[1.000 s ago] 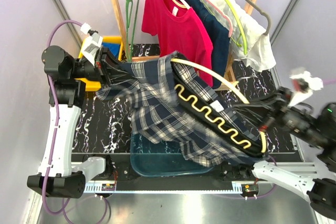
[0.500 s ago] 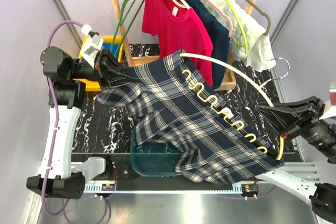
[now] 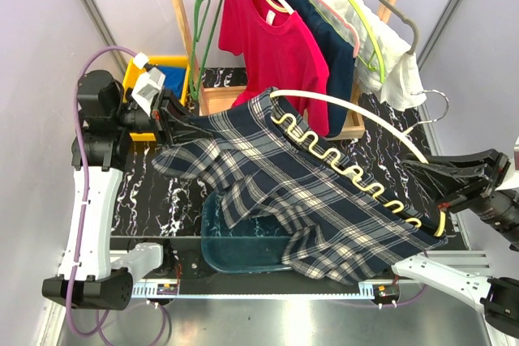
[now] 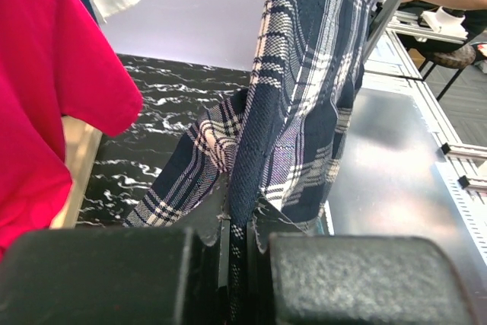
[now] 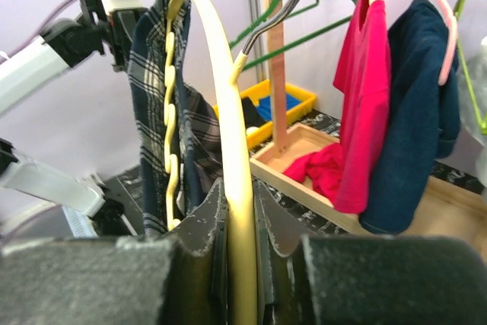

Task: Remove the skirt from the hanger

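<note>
L gripper (image 3: pixel 166 113) is clamped on one edge of the plaid skirt (image 3: pixel 284 192). I see the skirt stretched out above the table (image 3: pixel 138 200), w/ its other edge on the wavy bar of the cream hanger (image 3: pixel 349 107). R gripper (image 3: pixel 418 174) is pinched tight on the hanger's arm, at table's right side.

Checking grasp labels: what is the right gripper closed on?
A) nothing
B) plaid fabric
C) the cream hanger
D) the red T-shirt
C: the right gripper pinches the cream hanger between its fingers; the left gripper holds the plaid garment.
</note>
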Controlling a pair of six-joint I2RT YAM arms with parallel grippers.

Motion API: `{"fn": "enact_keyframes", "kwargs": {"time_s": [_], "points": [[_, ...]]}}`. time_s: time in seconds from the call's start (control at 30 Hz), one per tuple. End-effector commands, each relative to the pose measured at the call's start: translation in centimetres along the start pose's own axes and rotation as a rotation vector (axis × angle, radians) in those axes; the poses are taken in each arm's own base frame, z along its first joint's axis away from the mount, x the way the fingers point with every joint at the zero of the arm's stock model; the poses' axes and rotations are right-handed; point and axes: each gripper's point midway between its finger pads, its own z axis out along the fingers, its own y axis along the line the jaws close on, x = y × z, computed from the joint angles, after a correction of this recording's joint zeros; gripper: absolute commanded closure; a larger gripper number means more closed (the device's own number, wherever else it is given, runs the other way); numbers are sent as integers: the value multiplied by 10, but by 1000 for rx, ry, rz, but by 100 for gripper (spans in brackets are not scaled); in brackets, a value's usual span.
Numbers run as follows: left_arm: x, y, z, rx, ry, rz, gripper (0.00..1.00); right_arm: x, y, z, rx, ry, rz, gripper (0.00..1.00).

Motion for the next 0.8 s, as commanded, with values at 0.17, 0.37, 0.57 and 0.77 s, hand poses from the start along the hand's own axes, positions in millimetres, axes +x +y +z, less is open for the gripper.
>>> {"fn": "enact_keyframes", "kwargs": {"time_s": [0.17,0.37,0.57,0.77], "points": [[-2,54,-8,-183,12,-5,100,-89,-49,-19,183,-349,127,100],[-19,23,51,-6,32,10,96,-8,1,105,112,-66,0,100],[-19,16,61,59,39,27,75,0,30,145,40,-52,9,68],[-29,15,65,72,29,54,81,8,40,166,28,-42,-2,77]]}}
